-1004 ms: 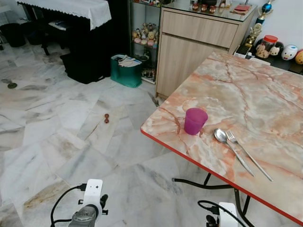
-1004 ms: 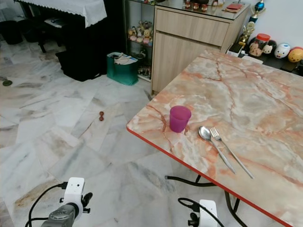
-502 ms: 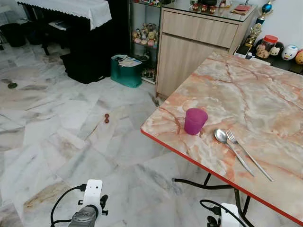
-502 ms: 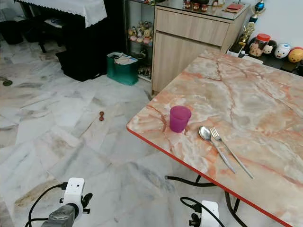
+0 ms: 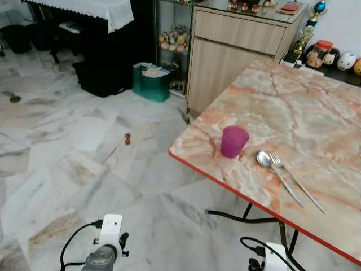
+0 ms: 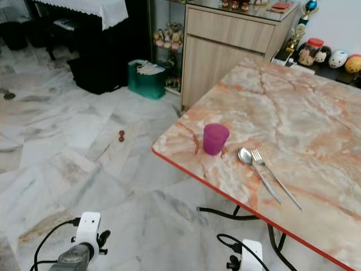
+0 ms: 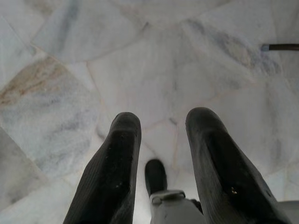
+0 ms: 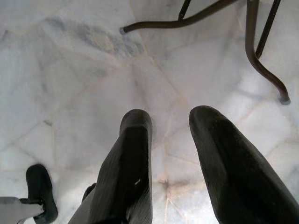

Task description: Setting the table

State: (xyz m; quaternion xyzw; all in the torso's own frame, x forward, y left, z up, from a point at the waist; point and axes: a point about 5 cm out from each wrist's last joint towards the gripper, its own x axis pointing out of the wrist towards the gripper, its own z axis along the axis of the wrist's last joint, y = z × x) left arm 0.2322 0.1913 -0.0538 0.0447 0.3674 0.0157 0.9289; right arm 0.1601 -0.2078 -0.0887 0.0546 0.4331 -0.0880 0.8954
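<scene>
My left gripper (image 7: 161,135) hangs low over the marble floor (image 5: 73,147), its two black fingers (image 7: 112,177) parted with nothing between them. My right gripper (image 8: 170,140) hangs the same way, fingers (image 8: 128,168) apart and empty, over floor beside the bench's dark metal legs (image 8: 261,56). In the head views both wrists sit at the near edge, well below the bench top.

The bench (image 5: 316,113) is a pink-veined marble slab with a red edge, reaching from the right side toward the far right. Near its left corner stands an upright purple cup (image 5: 233,141). Just right of it lie a spoon (image 5: 275,173) and a fork (image 5: 295,180), side by side, handles pointing to the near right, close to the red edge.

Beyond the bench's far corner stands a wooden cabinet (image 5: 237,51) with small items on top. Left of it is a glass shelf unit with figurines (image 5: 172,39), a green bin (image 5: 150,82) at its foot, then a dark piece of furniture under a white cloth (image 5: 84,8). Jars and round toys (image 5: 333,56) line a ledge at the far right.

The floor to the left and near side lies wide, with a small brown object (image 5: 127,138) on it at mid-distance.
</scene>
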